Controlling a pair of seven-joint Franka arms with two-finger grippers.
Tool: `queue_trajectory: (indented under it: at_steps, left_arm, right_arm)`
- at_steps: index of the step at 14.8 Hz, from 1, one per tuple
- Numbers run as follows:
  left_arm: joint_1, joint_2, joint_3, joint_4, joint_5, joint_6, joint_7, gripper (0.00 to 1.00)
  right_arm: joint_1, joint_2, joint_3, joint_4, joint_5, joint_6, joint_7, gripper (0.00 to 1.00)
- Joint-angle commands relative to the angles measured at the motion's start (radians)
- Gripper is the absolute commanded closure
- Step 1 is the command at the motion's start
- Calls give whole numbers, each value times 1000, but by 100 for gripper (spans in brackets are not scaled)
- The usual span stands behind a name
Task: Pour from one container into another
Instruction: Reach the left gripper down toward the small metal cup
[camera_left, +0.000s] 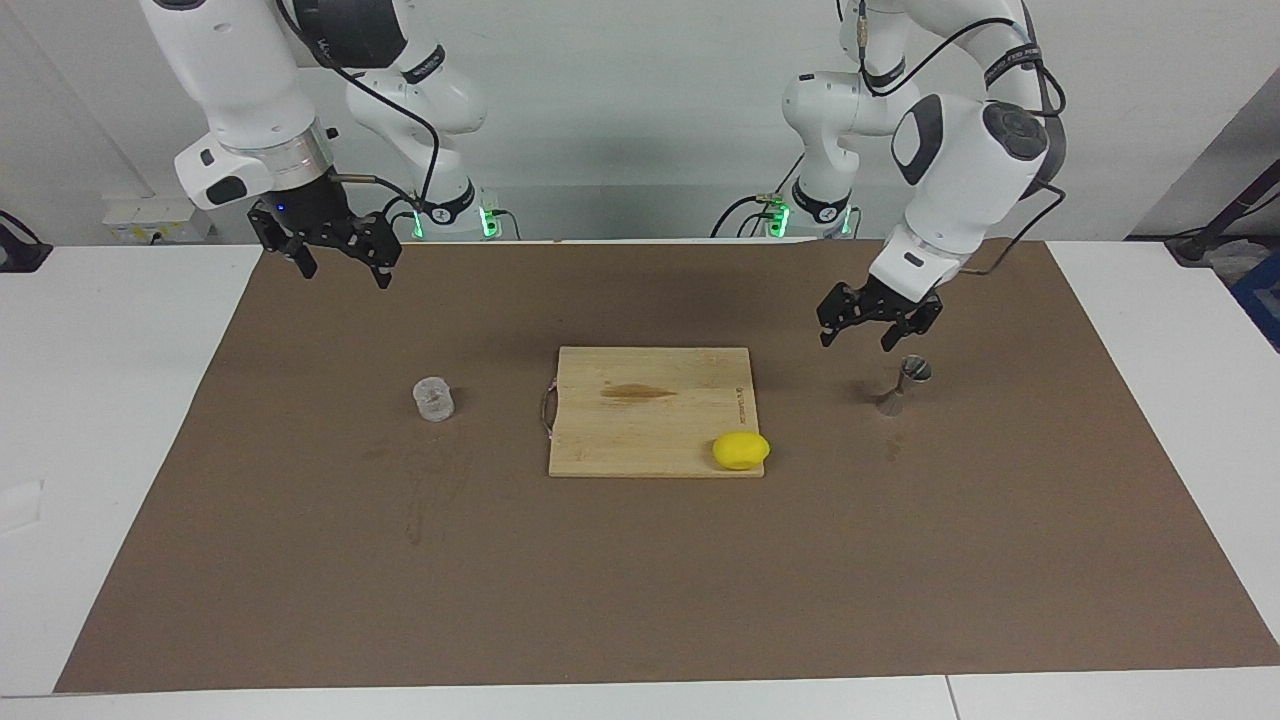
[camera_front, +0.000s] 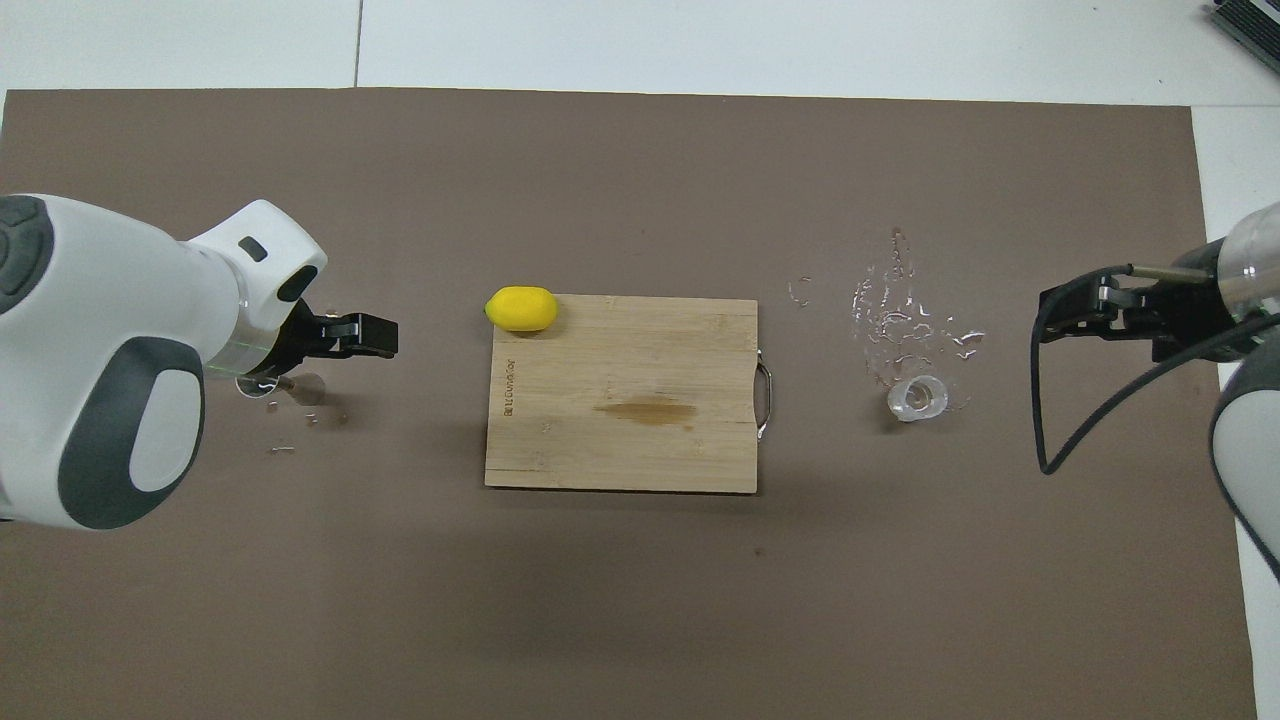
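The small clear cup (camera_left: 433, 399) (camera_front: 918, 397) stands upright on the brown mat, toward the right arm's end of the table. The silvery hourglass jigger (camera_left: 905, 385) (camera_front: 290, 385) stands upright toward the left arm's end; in the overhead view the left arm covers part of it. My left gripper (camera_left: 856, 340) (camera_front: 385, 336) hangs open and holds nothing, over the mat between the jigger and the wooden board, clear of both. My right gripper (camera_left: 345, 275) (camera_front: 1060, 315) waits open and holds nothing, raised over the mat's right side, well away from the cup.
A wooden cutting board (camera_left: 650, 410) (camera_front: 620, 400) with a dark stain lies at the mat's middle. A yellow lemon (camera_left: 741, 450) (camera_front: 521, 308) rests at its corner. Spilled water (camera_front: 905, 310) glistens on the mat just farther from the robots than the cup. A few drops lie around the jigger.
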Motion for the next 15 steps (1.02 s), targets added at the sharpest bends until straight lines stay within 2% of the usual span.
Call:
queue_trajectory:
  at_steps: [1, 4, 8, 12, 15]
  left_arm:
    - [42, -11, -3, -5, -65, -10, 221, 0]
    - [100, 20, -3, 0, -183, -5, 512, 0]
    - [184, 69, -3, 5, -348, 27, 1015, 0]
    - [275, 107, -5, 5, -505, -60, 1187, 0]
    - [350, 172, -3, 3, -672, -160, 1456, 0]
  right_arm:
    - [-15, -24, 4, -23, 25, -2, -25, 0]
    - [-14, -24, 4, -23, 25, -2, -25, 0]
    - [-14, -24, 4, -23, 25, -2, -25, 0]
    - [-15, -24, 4, -23, 25, -2, -25, 0]
    - [-14, -24, 4, -23, 25, -2, -25, 0]
